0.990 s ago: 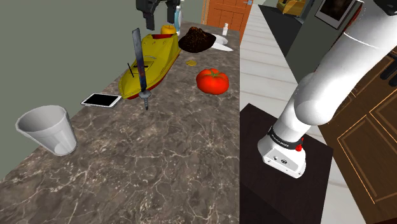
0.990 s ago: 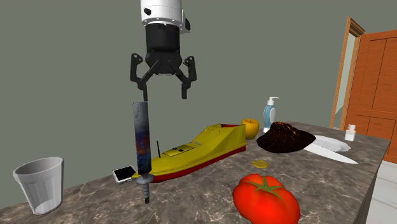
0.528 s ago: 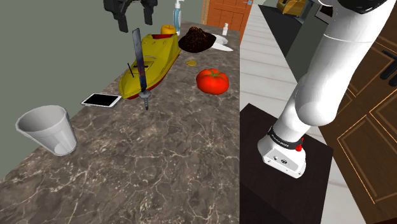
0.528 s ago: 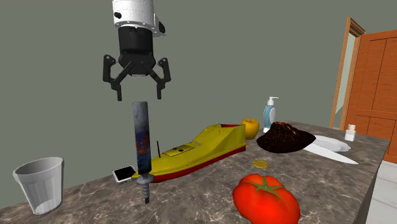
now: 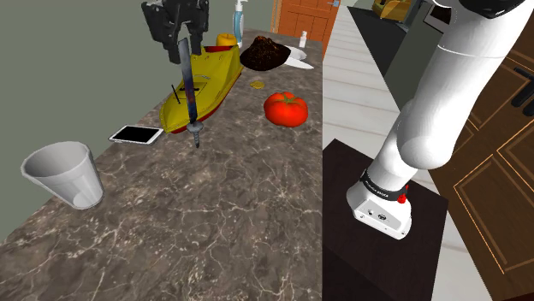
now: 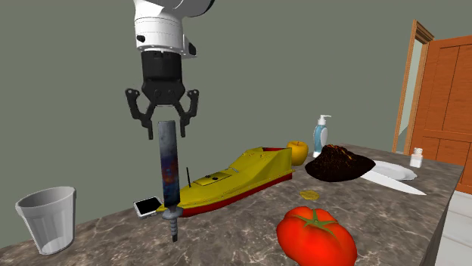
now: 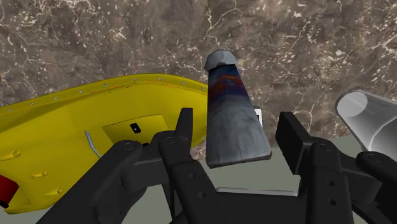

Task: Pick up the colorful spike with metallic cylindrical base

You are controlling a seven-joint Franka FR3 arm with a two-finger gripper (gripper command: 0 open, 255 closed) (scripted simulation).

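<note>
Lining up the grasp, the gripper [image 6: 166, 133], spread wide, straddles the top of the upright colourful spike [image 6: 168, 174] standing on the surface [image 6: 249, 234] beneath it, apparently untouched; next it should lower slightly and close.

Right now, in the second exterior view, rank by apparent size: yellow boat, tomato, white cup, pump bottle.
1. yellow boat
2. tomato and white cup: about alike, unranked
3. pump bottle: smallest, though farthest from the camera

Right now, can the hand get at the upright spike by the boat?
Probably yes: the open hand hangs over the spike, fingers either side of its top without touching, and the yellow boat beside it looks clear of them.
</note>
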